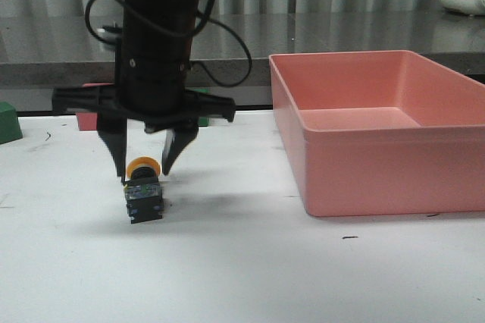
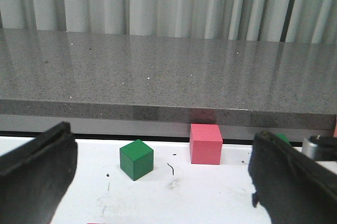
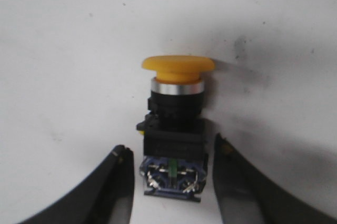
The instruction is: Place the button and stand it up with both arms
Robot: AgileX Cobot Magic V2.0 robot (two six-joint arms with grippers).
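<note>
The button (image 1: pixel 143 192) lies on its side on the white table, its yellow cap pointing away from the front camera and its clear base block toward it. My right gripper (image 1: pixel 144 162) points down right above it. In the right wrist view the button (image 3: pixel 176 113) shows its yellow cap, silver collar and black body. My right gripper (image 3: pixel 172 148) is open, its fingers on either side of the base block with small gaps. My left gripper (image 2: pixel 164 134) is wide open and empty, well above the table. I cannot make it out in the front view.
A large pink bin (image 1: pixel 379 133) stands at the right. A green cube (image 2: pixel 136 159) and a pink cube (image 2: pixel 205 143) sit by the table's far edge, below a grey counter. Another green cube (image 1: pixel 7 122) is at the far left.
</note>
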